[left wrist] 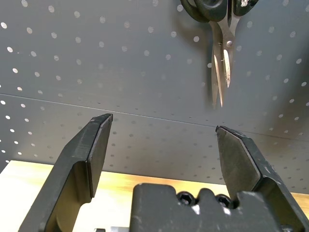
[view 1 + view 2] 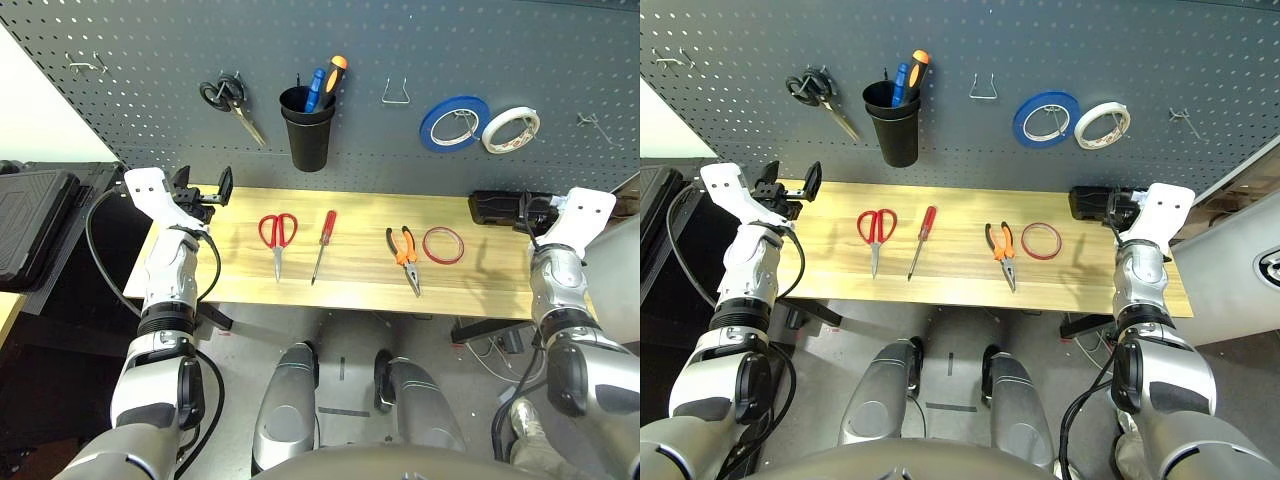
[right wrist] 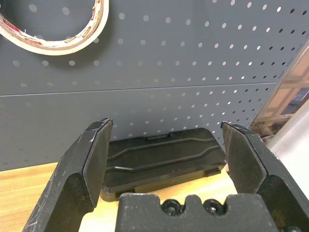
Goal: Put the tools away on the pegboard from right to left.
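Four tools lie in a row on the wooden table (image 2: 350, 292): the red-handled scissors (image 2: 277, 232), the slim red-handled screwdriver (image 2: 322, 244), the orange-handled pliers (image 2: 404, 254) and, furthest right, the thin red tape ring (image 2: 443, 244). Behind them stands the dark grey pegboard (image 2: 400, 50) with an empty wire hook (image 2: 397, 93) and a black cup (image 2: 306, 128). My left gripper (image 1: 161, 145) hovers open at the table's back left corner, facing the board. Open and empty too, my right gripper (image 3: 164, 150) sits at the back right, pointing at a black case (image 3: 161, 154).
On the board hang black-handled scissors (image 2: 232, 100), a blue tape roll (image 2: 453, 123) and a white tape roll (image 2: 510, 128). The cup holds blue and orange-handled tools. More hooks (image 2: 85, 65) sit at the board's far ends. A dark case (image 2: 30, 225) lies left of the table.
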